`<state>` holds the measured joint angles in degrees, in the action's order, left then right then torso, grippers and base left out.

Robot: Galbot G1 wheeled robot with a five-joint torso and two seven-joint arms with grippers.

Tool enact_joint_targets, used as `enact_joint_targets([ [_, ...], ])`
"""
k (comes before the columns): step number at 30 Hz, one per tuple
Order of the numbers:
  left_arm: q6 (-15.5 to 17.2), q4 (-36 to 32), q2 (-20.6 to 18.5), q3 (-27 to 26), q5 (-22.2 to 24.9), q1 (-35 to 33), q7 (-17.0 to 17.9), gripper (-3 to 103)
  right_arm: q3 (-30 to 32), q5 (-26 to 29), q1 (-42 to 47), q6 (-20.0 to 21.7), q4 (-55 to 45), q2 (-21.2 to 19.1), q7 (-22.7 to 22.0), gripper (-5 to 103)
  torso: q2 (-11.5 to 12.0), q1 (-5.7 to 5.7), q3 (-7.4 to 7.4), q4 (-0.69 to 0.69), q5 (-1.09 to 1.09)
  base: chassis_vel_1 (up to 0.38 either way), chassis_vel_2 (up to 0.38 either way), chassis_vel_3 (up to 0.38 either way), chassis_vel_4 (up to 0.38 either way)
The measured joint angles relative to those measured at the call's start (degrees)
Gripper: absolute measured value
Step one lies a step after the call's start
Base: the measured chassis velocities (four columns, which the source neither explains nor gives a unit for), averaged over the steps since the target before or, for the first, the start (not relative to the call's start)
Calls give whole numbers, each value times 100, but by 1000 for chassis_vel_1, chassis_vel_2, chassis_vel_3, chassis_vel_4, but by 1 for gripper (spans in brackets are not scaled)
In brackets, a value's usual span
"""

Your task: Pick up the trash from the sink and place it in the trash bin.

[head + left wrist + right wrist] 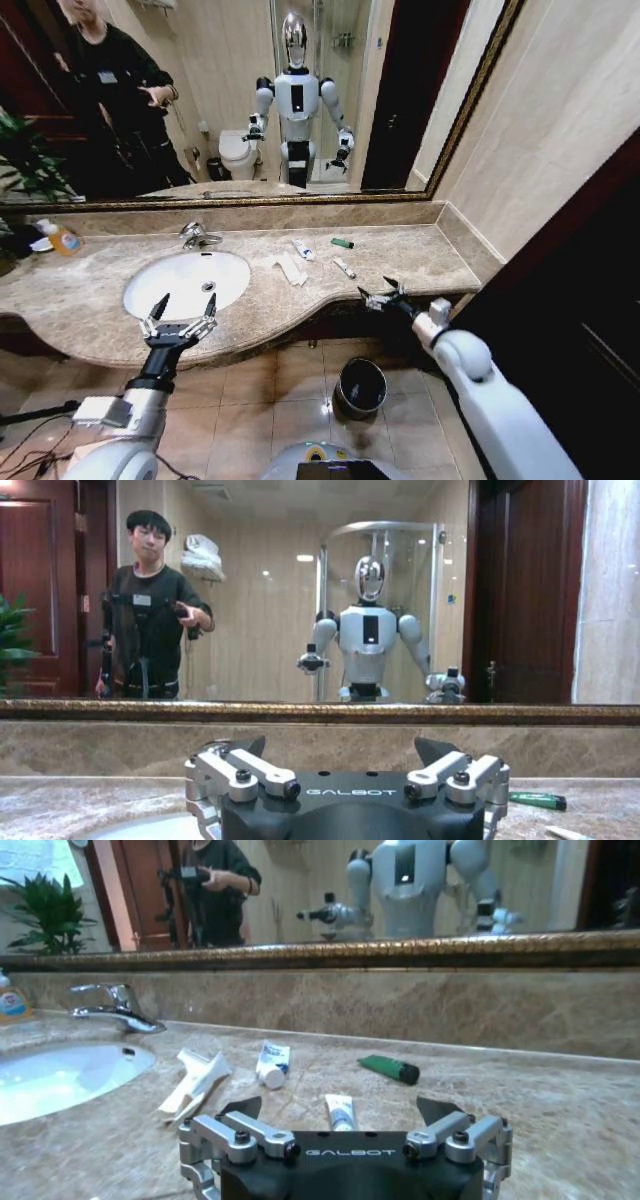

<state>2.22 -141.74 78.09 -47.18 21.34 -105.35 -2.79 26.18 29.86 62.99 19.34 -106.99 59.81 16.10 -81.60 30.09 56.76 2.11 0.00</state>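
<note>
The white oval sink [186, 282] with its chrome tap [197, 236] is set in the beige marble counter. The trash lies on the counter to the right of the basin: white paper strips [290, 267] [195, 1084], a white tube [302, 250] [272, 1063], a smaller white tube [344, 268] [340, 1108] and a green piece [342, 243] [390, 1069] [537, 800]. My left gripper [180, 318] [340, 750] hangs open and empty at the sink's front rim. My right gripper [385, 296] [340, 1111] is open and empty at the counter's front edge, just short of the smaller tube. The dark round trash bin [360, 387] stands on the floor below.
An orange-labelled soap bottle [62, 238] [12, 1001] stands at the counter's far left. A large mirror [250, 100] backs the counter and a dark wooden panel [570, 300] closes off the right side. The tiled floor around the bin is open.
</note>
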Motion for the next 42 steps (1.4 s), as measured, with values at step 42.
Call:
enact_joint_targets([
  [42,0,0,0,0,0,1,-1,100,-1489,-394,-1349,-91,1532,273,-434,73,0,-1,-1,0,0,0,0,0,0],
])
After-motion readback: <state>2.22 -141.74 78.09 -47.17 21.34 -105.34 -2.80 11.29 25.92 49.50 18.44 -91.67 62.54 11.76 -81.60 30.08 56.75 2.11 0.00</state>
